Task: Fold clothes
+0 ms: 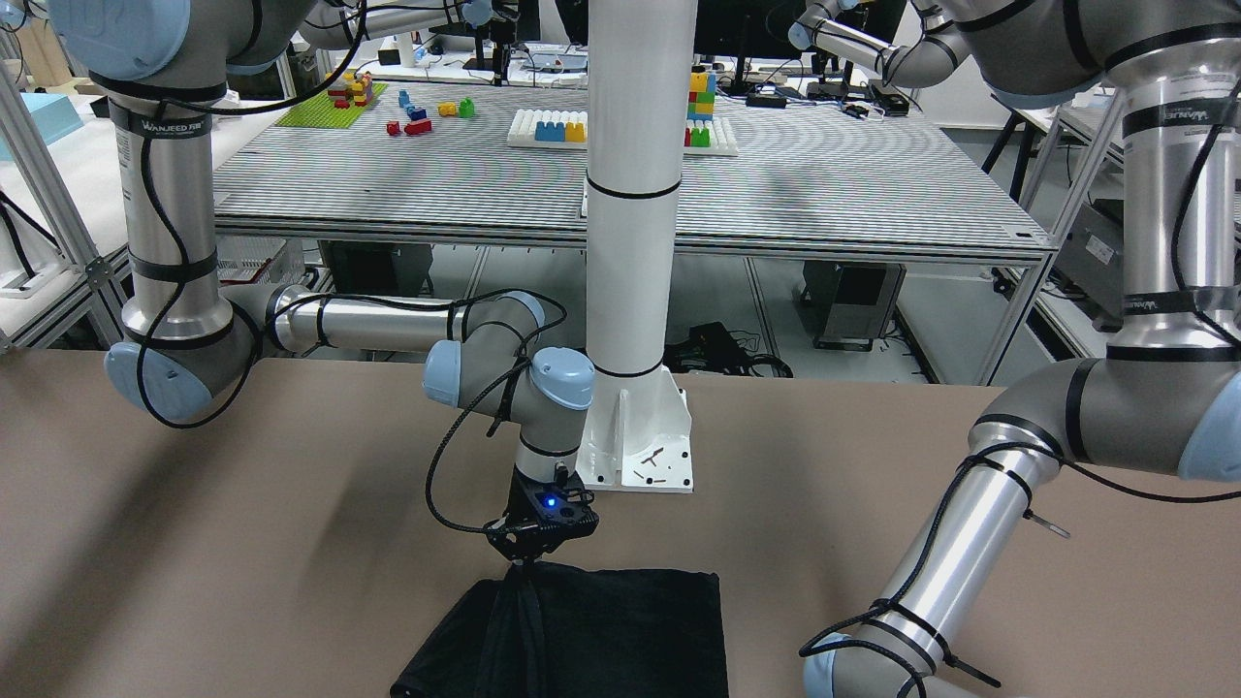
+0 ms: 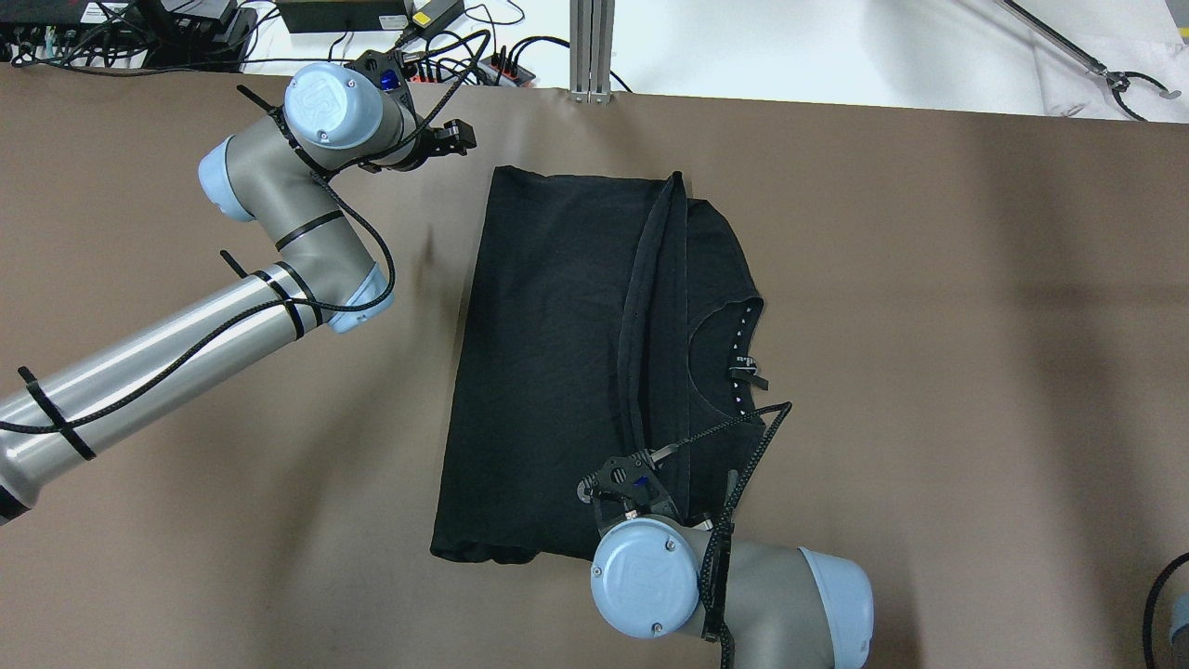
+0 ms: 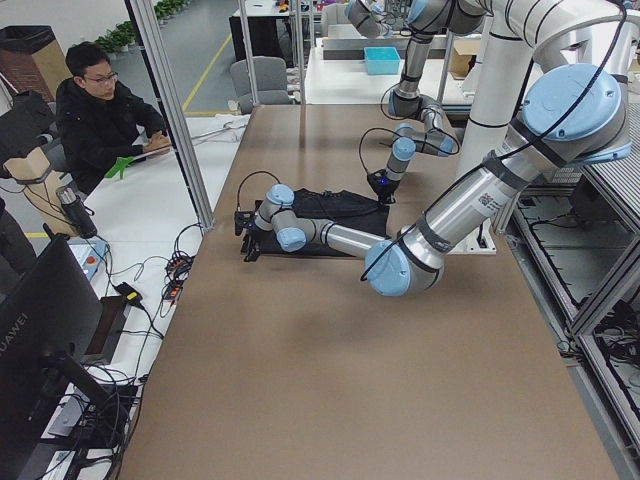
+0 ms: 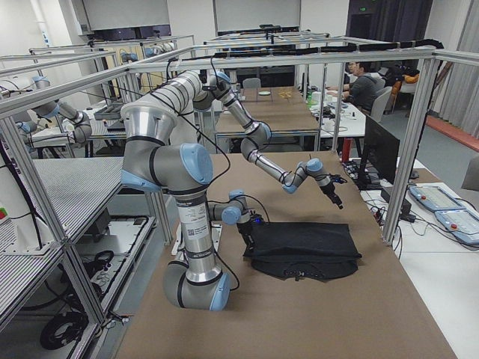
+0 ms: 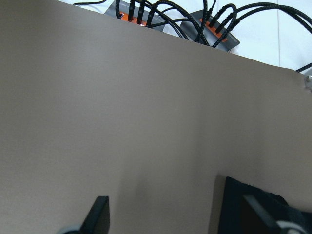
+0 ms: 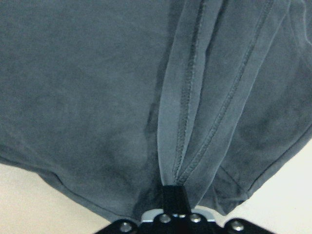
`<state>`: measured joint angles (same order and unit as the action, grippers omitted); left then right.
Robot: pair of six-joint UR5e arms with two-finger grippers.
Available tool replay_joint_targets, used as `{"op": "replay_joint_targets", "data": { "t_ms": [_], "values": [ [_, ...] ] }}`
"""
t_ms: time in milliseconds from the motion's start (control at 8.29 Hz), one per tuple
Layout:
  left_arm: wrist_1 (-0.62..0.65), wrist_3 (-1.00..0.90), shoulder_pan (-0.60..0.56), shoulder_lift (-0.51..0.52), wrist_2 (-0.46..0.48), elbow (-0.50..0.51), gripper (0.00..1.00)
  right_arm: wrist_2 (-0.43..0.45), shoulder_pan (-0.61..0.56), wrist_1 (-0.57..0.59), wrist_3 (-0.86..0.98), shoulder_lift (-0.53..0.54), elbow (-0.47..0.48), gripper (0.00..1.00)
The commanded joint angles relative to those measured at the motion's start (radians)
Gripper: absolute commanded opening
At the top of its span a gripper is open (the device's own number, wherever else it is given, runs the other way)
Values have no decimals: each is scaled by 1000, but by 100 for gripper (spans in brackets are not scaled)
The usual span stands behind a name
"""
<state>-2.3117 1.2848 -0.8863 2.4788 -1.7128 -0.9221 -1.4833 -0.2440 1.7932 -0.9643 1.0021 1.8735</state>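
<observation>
My right gripper [image 6: 174,197] is clamped on the hem of the black cloth [image 2: 557,353], holding it up as a ridge, ready to fold over the part lying flat on the table [image 2: 929,372], while my left gripper [image 2: 455,137] hovers, fingers apart, beside the far corner.

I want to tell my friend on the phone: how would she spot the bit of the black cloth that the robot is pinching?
Find the big brown table, then the black cloth spread on its middle. Across it runs a thin hemmed strip, raised in a ridge that ends in the right claw. Only that strip stands up; the cloth around it lies flat.
</observation>
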Motion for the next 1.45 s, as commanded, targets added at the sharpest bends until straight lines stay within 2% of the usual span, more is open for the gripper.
{"op": "replay_joint_targets", "data": {
  "t_ms": [0,121,241,362,603,724,844,965,1085,1206,1327],
  "values": [
    [1,14,4,-3,16,-17,94,-67,-41,0,89,68,59,0],
    [5,30,6,-3,19,-23,94,-68,-40,-2,91,186,169,0],
    [6,40,9,-3,25,-26,94,-55,0,2,26,243,226,0],
    [8,53,10,-3,33,-35,94,-51,44,6,-134,244,228,0],
    [9,53,13,-4,33,-43,94,-58,17,-1,-123,192,199,4],
    [9,54,21,-6,36,-43,94,-61,-26,8,-105,112,167,37],
    [9,54,24,-11,47,-44,94,-61,-34,5,-105,19,98,40],
    [9,54,36,-12,54,-44,94,-61,-49,2,-102,-56,10,58],
    [9,54,36,-12,55,-44,94,-55,-47,-17,-102,-66,-38,88],
    [9,54,36,-15,55,-44,94,-54,-43,-21,-100,-60,-46,94],
    [9,54,36,-20,55,-44,94,-55,-44,-23,-43,-60,-62,94]
  ]
}}
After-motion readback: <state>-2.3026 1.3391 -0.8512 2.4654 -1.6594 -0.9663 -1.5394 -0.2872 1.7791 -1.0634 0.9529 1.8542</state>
